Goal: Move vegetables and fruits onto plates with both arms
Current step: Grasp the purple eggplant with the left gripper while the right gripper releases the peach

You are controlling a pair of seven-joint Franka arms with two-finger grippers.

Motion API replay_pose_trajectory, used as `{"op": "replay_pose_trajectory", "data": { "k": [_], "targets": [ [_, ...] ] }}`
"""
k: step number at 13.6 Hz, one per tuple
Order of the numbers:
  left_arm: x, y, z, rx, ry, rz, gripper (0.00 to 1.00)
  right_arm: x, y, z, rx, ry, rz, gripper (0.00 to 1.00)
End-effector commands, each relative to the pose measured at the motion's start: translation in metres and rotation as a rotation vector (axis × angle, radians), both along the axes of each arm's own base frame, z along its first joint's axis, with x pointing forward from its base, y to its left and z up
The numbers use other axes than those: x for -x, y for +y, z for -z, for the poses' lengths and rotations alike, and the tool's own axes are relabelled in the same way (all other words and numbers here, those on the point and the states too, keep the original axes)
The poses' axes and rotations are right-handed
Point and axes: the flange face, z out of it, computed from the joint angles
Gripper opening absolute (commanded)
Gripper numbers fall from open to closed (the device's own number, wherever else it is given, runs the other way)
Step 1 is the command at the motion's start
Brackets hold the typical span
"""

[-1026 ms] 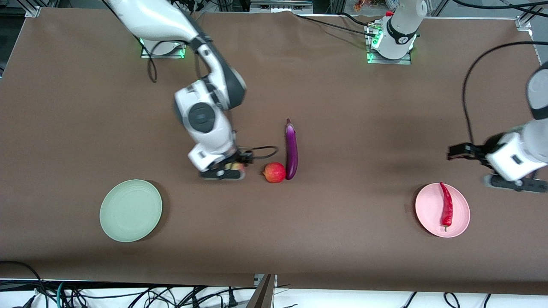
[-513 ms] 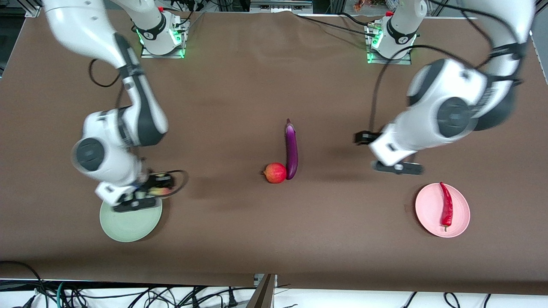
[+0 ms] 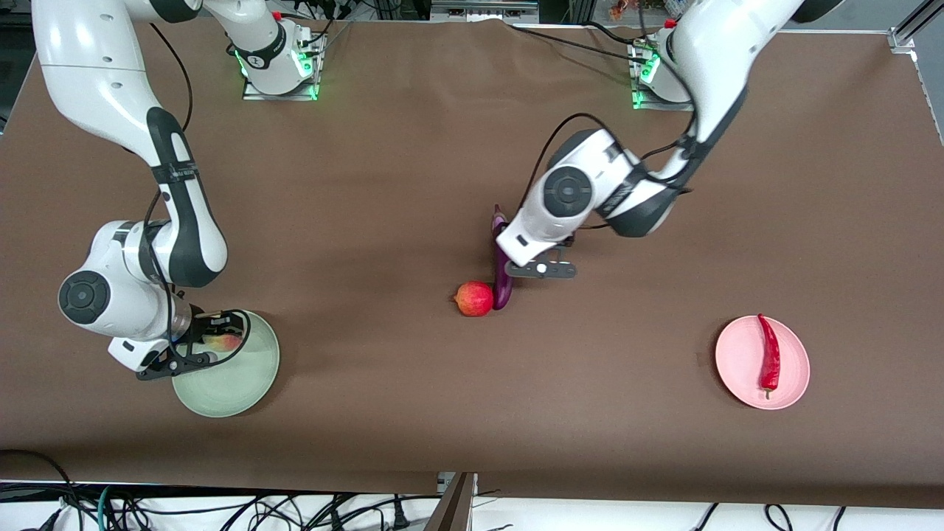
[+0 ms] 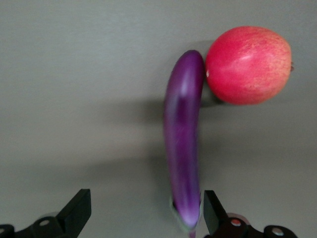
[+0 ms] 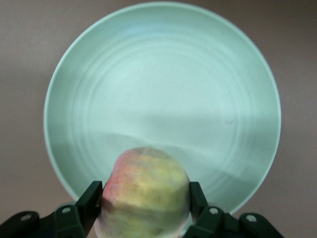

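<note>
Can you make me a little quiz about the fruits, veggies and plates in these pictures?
1. True or false: the chili pepper lies on the pink plate.
2. What does the right end effector hold over the green plate?
A. the red fruit
B. the yellow-green fruit
C. the eggplant
3. Fill in: the left end effector, fingers open, hovers over the stem end of the ____, which lies touching the red fruit.

Key:
1. True
2. B, the yellow-green fruit
3. eggplant
</note>
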Motion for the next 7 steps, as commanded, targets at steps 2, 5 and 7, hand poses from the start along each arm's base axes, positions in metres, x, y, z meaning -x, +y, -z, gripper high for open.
{"op": "replay_pose_trajectory", "data": {
  "k": [2, 5, 7],
  "targets": [
    [0.007, -0.026, 0.052, -0.004, -0.093, 0.001, 0.96, -0.004, -0.012, 0.008, -0.004, -0.037, -0.037, 0.33],
    [0.009, -0.029, 0.058, 0.000, -0.105, -0.014, 0.47, -0.006, -0.026, 0.016, -0.002, -0.057, -0.021, 0.59],
    [0.011, -0.029, 0.061, -0.008, -0.097, -0.011, 0.16, -0.008, -0.027, 0.012, -0.006, -0.082, -0.013, 1.00]
  ]
}}
